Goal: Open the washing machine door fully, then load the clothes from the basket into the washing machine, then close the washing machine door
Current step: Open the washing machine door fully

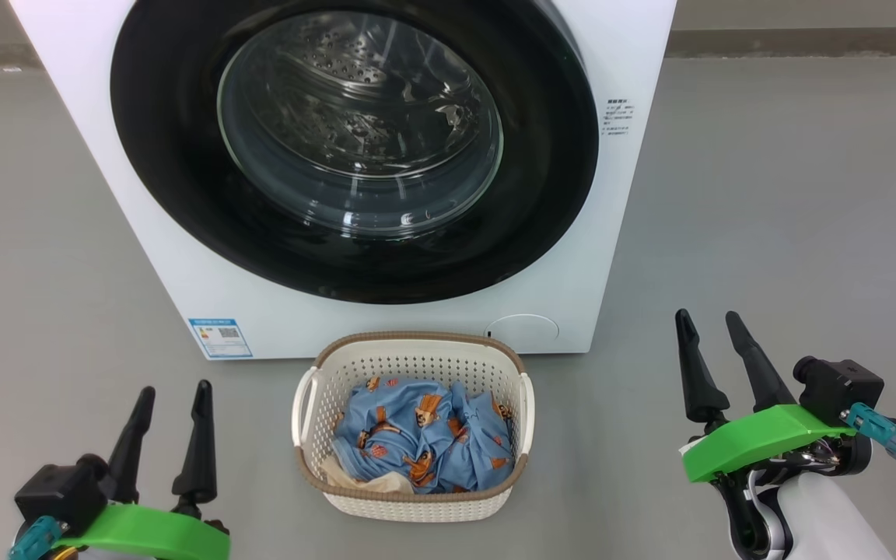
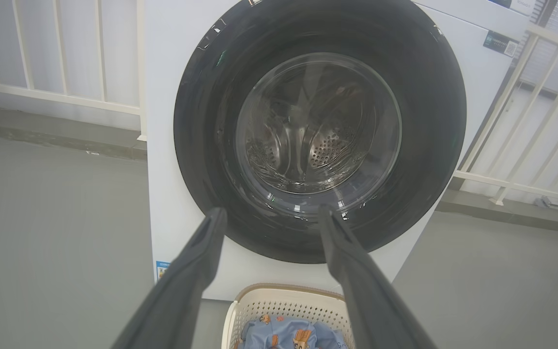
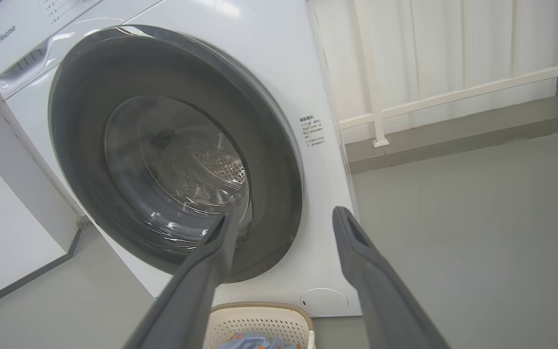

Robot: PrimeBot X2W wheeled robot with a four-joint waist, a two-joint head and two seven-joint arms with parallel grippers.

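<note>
We face a big white boxy front-loading washing machine [image 1: 285,327] standing on a grey floor [image 1: 767,194]. Its large round door [image 1: 355,140], a wide glossy black ring around bulging clear glass, appears to sit closed and flush against the front, though glare makes the ring's edge hard to judge. Through the glass we make out the perforated steel drum [image 2: 327,145]. White railings [image 2: 66,97] run behind the machine on both sides.

A small cream-white perforated plastic basket [image 1: 417,509] with a brown rim band stands on the floor just in front of the machine, below the door's lower edge and between us and the front panel. Inside it lie crumpled light blue garments [image 1: 417,435] printed with orange-brown bears, with a small cream cloth piece [image 1: 370,482] tucked at the near edge.

The left gripper [image 1: 174,386] hovers left of the basket and the right gripper [image 1: 706,314] well apart on its right, each with its dark fingers spread and empty, pointing toward the machine.

A small blue label [image 1: 220,337] and a round white cap [image 1: 522,330] sit low on the front panel.
</note>
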